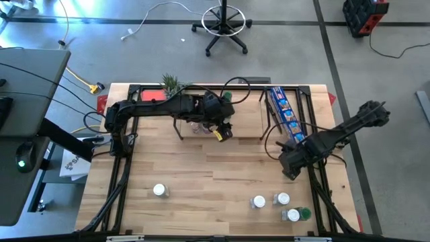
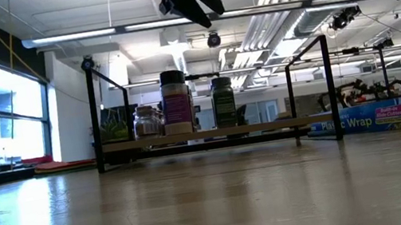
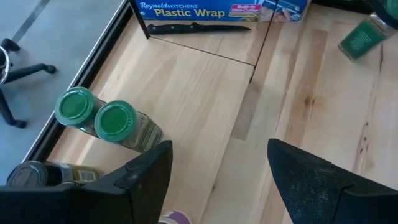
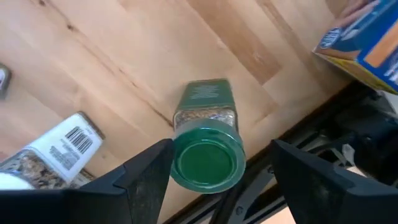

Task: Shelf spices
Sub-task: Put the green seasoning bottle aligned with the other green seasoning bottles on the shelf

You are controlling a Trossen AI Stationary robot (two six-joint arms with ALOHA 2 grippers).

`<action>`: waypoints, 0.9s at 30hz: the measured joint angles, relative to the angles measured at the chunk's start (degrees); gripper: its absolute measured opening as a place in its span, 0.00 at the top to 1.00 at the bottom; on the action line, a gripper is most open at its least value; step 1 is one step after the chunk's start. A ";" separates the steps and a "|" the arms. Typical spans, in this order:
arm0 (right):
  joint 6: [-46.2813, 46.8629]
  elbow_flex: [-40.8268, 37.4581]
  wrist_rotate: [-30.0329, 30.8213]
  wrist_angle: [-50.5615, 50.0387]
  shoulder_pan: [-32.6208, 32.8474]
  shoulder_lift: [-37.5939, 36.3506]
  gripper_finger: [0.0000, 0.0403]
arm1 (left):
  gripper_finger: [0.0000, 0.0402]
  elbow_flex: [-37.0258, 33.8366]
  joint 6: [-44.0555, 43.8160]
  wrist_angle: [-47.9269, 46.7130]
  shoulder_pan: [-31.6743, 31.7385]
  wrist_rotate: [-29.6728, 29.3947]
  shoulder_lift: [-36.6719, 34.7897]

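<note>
The light-wood shelf (image 1: 242, 119) stands on black legs at the table's far side. At least four spice jars (image 2: 175, 102) stand on it, and the left wrist view shows two green-lidded ones (image 3: 115, 121) side by side. My left gripper (image 1: 225, 129) hovers open above the shelf board (image 3: 205, 93), beside those jars. Several more jars (image 1: 282, 199) stand near the table's near right corner, and one (image 1: 160, 191) stands alone at near left. My right gripper (image 1: 290, 168) is open above a green-lidded jar (image 4: 205, 149), which shows between its fingers and apart from them.
A blue plastic-wrap box (image 1: 285, 114) lies on the table right of the shelf. A small green plant (image 1: 170, 84) sits at the far edge. A white-labelled jar (image 4: 56, 146) lies close beside the green-lidded one. Bare wood (image 1: 215, 175) spreads across the table's middle.
</note>
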 joint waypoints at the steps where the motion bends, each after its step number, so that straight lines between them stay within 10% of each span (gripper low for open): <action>1: -0.01 0.04 -0.19 0.14 0.23 0.48 0.34 | 0.36 0.00 0.00 -0.35 0.02 0.00 0.00; 27: -6.70 -6.88 -5.10 2.43 3.44 1.87 0.34 | 0.36 -0.02 0.83 -11.52 -0.62 -0.02 -0.66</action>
